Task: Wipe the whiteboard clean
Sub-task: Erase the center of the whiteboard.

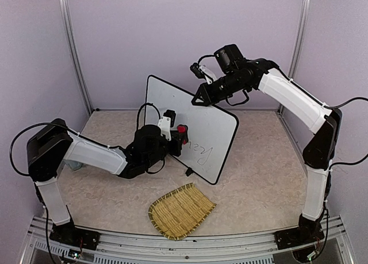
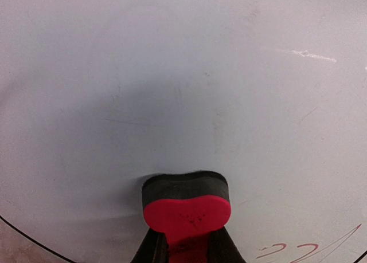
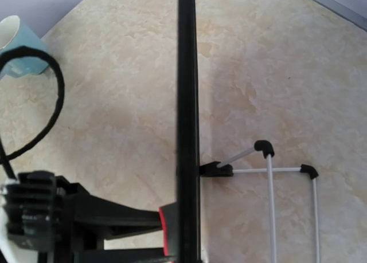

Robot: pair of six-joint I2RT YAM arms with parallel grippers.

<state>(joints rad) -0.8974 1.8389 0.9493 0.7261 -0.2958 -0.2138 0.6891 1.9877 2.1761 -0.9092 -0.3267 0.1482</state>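
The whiteboard (image 1: 201, 123) stands upright and slanted in the middle of the table, with dark handwriting (image 1: 201, 153) low on its face. My left gripper (image 1: 177, 136) is shut on a red and black eraser (image 1: 181, 129). The eraser (image 2: 186, 200) is pressed flat on the whiteboard (image 2: 183, 74), left of and above the handwriting (image 2: 298, 251), with my left gripper (image 2: 188, 250) below it. My right gripper (image 1: 201, 97) is shut on the board's top edge. In the right wrist view I look down along the black rim (image 3: 187, 102), with the eraser (image 3: 166, 231) against its left side.
A woven straw mat (image 1: 181, 210) lies in front of the board. A wire stand (image 3: 269, 177) props the board from behind. A light blue cup (image 3: 17, 45) stands at the left, near my left arm. Enclosure walls and posts ring the table.
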